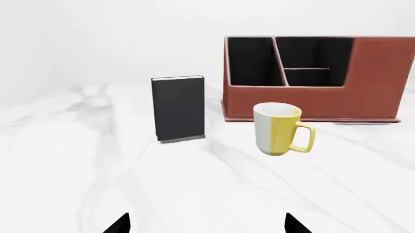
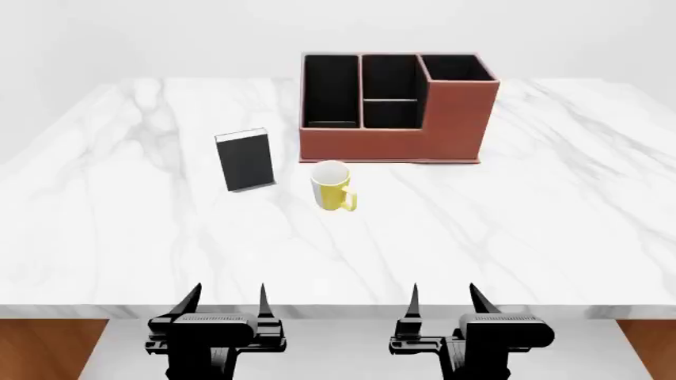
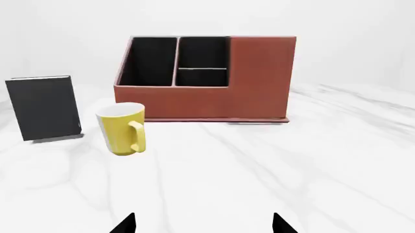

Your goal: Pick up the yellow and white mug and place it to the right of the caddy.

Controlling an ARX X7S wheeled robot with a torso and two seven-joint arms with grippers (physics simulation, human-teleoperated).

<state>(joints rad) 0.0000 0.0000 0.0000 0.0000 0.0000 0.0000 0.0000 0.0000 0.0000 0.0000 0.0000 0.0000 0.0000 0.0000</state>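
A white marble table fills the robot's forward view, and the job on it has not begun: the yellow and white mug stands untouched, and the stretch of tabletop to the right of the caddy, where the mug is meant to go, holds nothing. Everything remains to be done, by the look of it: the reach, the grasp, the lift and the placing.

The caddy, a large reddish-brown organizer with black-lined compartments and one taller section at its right end, sits toward the far side of the table. A small black book stands upright near its left front corner.

The left gripper and the right gripper hang at the near edge of the table, well apart from every object, each with its two fingers spread and nothing between them.

The mug stands upright just in front of the caddy's left half, between book and caddy but touching neither. It is part yellow, part white outside, white within and at the rim, its loop handle turned toward the robot's right.
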